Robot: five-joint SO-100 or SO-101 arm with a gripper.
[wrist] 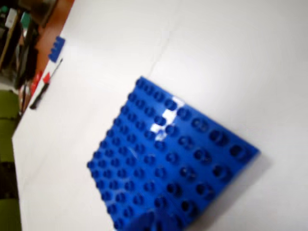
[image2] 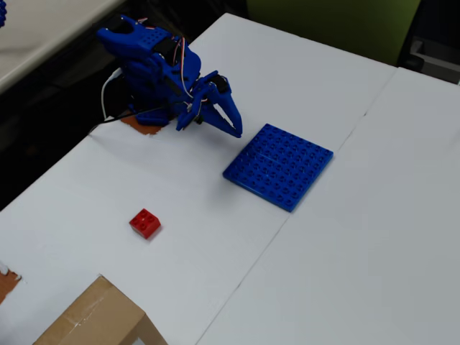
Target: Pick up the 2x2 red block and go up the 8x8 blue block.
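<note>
On the white table, the blue gripper, fingers closed and empty, hovers beside the square studded blue plate, well apart from the small red block.

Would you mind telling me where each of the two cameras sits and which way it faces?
Wrist view: rides on the arm, looking down at an angle onto the blue plate and white table; the gripper's blue fingertips show at the bottom edge.
Overhead view: fixed above, looking down on the table, red block, a cardboard box, and the arm with its hand near the plate's corner.
Shared: the blue plate and table.
</note>
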